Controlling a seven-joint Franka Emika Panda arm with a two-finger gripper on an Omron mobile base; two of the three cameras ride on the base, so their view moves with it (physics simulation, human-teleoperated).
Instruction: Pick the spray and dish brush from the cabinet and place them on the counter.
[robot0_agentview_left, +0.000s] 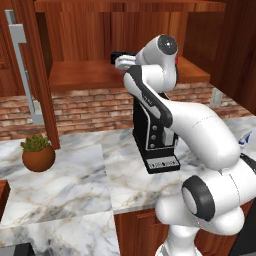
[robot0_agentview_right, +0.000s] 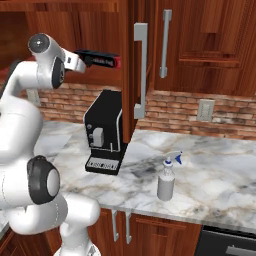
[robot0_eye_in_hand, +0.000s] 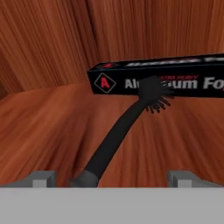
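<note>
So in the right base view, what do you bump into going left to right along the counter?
Coffee machine → spray, standing on the counter.

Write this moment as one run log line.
gripper: open, around dish brush handle | spray: on counter | brush: on cabinet shelf

The dish brush (robot0_eye_in_hand: 116, 135) lies on the wooden shelf (robot0_eye_in_hand: 39, 127) of the cabinet (robot0_eye_in_hand: 52, 39), its bristled head against a black-and-red aluminium foil box (robot0_eye_in_hand: 183, 78). The pincer (robot0_eye_in_hand: 109, 179) stands wide open, fingertips (robot0_eye_in_hand: 43, 178) either side of the handle's near end.
</note>
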